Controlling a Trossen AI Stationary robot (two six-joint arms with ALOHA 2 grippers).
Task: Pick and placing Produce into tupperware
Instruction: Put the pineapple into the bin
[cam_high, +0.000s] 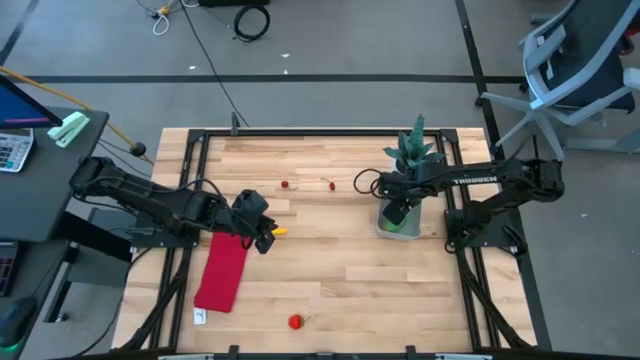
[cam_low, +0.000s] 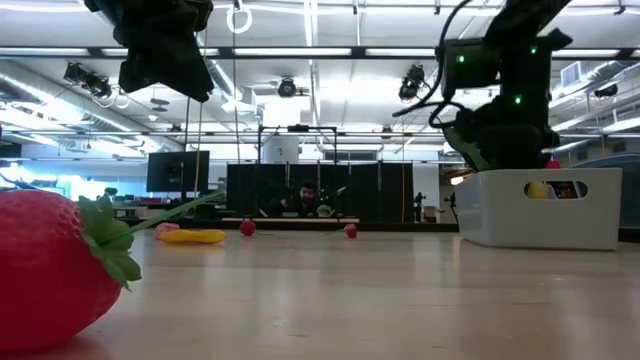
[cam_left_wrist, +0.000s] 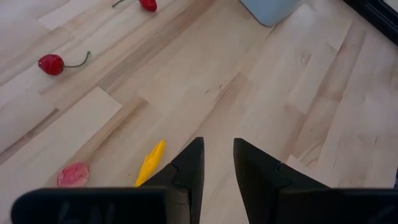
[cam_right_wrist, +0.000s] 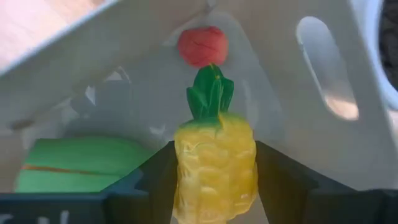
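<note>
The tupperware is a greyish tub near the table's right edge, also in the low view. My right gripper reaches into it from above and is shut on a yellow toy pineapple. A green piece and a red piece lie inside the tub. My left gripper hovers over the table's left middle, its fingers narrowly open and touching nothing. Beside it lie a yellow piece and a pink piece. Two cherries and a strawberry rest on the wood. My right gripper pinches the toy pineapple by its yellow body, one finger on each side. The fingers come from above, pointing down into the tupperware, and the pineapple's green crown points away from the wrist. Whether the pineapple rests on the tub's floor cannot be told.
A flat red cloth lies near the table's left near corner. A spiky green plant in a white pot stands just beyond the tupperware. Bare wood stretches across the table's middle. Black frame rails edge the table.
</note>
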